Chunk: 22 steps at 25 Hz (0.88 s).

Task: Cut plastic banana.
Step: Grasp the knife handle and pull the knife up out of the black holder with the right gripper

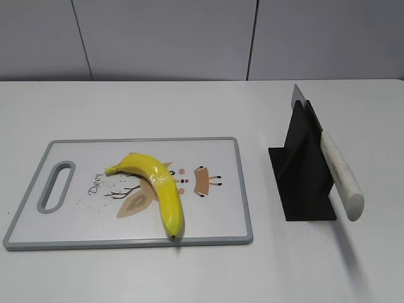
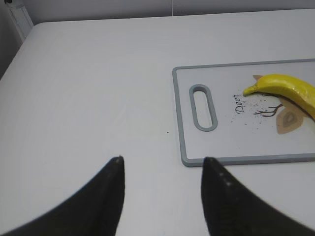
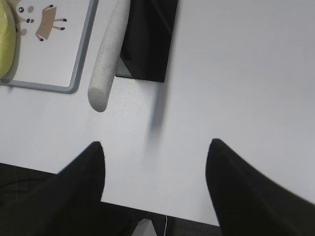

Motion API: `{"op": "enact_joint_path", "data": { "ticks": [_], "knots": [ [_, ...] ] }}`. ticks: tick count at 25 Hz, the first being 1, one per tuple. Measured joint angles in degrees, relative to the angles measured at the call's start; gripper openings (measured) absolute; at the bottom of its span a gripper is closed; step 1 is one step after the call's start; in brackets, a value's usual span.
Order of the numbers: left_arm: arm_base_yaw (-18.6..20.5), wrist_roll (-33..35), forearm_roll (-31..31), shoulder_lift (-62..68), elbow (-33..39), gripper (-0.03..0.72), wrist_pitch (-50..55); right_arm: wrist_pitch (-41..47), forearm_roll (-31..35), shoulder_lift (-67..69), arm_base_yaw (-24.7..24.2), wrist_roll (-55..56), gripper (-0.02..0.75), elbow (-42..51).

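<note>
The plastic banana (image 1: 156, 187) is glossy yellow. It lies on a white cutting board (image 1: 214, 218) with a grey rim. It also shows in the left wrist view (image 2: 288, 88) and at the edge of the right wrist view (image 3: 6, 46). A knife with a white handle (image 1: 341, 177) rests slanted in a black stand (image 1: 303, 173), handle toward me; the handle also shows in the right wrist view (image 3: 107, 56). My left gripper (image 2: 162, 160) is open over bare table left of the board. My right gripper (image 3: 155, 145) is open near the table's front edge, below the knife handle. Neither gripper shows in the exterior view.
The cutting board (image 2: 231, 158) has a handle slot (image 1: 57, 186) at its left end and a deer drawing. The white table's front edge (image 3: 162, 209) lies just under my right gripper. A grey wall stands behind the table.
</note>
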Motion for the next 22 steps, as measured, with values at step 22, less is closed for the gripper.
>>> {"op": "enact_joint_path", "data": {
  "ticks": [22],
  "knots": [
    [0.0, 0.0, 0.0, 0.0, 0.0, 0.49, 0.0, -4.6, -2.5, 37.3, 16.5, 14.4, 0.512, -11.2]
  ]
}}
